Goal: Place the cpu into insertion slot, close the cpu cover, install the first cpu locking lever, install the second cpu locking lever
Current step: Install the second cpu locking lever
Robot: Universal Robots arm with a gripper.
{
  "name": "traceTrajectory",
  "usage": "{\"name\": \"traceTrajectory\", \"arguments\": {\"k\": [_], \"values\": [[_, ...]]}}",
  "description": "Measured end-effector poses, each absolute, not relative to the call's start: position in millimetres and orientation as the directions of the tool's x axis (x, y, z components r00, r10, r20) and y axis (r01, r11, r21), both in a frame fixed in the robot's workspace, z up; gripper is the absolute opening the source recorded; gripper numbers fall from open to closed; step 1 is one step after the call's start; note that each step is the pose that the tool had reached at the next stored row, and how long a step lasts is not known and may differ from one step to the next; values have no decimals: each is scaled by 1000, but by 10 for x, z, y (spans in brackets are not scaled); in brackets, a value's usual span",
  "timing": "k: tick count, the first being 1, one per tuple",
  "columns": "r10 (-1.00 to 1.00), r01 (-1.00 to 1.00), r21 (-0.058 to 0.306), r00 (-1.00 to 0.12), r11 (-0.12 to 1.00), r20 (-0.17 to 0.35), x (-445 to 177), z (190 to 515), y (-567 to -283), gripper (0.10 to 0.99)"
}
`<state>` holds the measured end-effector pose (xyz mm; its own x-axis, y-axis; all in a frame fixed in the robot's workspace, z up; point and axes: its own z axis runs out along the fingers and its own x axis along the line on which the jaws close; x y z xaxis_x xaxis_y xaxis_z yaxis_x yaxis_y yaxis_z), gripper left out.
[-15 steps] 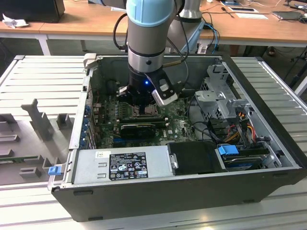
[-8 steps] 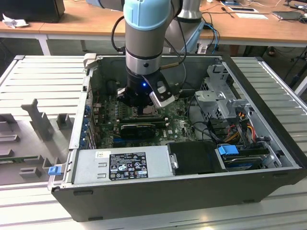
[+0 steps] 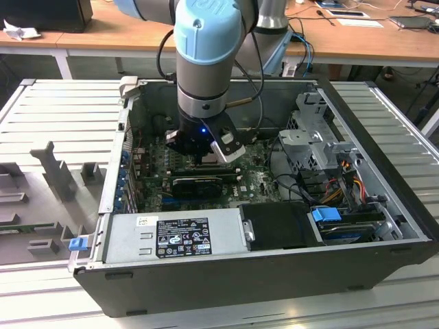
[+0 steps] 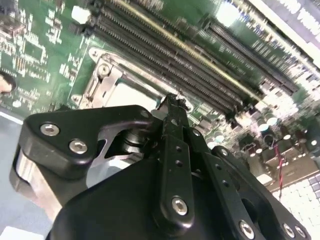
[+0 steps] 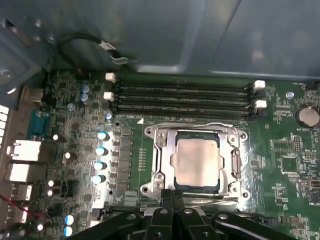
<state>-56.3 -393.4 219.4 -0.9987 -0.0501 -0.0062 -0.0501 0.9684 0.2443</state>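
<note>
The arm [image 3: 208, 62] reaches down into the open computer case [image 3: 260, 274], which lies on its side on the ribbed bench [image 3: 62, 116] so that the green circuit board [image 5: 280, 145] faces up and can be worked on from above. The claw [image 5: 173, 200] hangs low over the middle of the board, right at the socket edge.

In the first wrist view the cpu [image 5: 197, 161] already lies flat in the insertion slot [image 5: 197, 187], its silvery top square with the dark frame around it. The cpu cover [image 5: 162, 160] is folded down over it: its metal frame rings the chip, and the chip's top shows through the big square opening. That is how the plate is meant to sit, pressing on the chip's rim while leaving the centre bare.

The claw's two black fingers [image 5: 167, 205] are drawn together into one narrow tip, with nothing between them. I judge this is so they can push or hook a thin part instead of gripping. The tip sits at the socket's edge on the side away from the four long memory slots [image 5: 182, 92], next to a thin wire lever [image 5: 210, 198] running along that edge. Another wire lever [image 5: 210, 125] shows along the side by the memory slots. Whether either lever is latched, I cannot tell.
</note>
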Motion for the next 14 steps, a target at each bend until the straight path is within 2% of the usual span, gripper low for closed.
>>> {"name": "traceTrajectory", "arguments": {"k": [3, 14], "values": [[-52, -52, 265, -999, 963, -8, -594, 2188, -4014, 106], [-55, -55, 272, -998, 961, -8, -663, 2160, -4050, 106]]}}
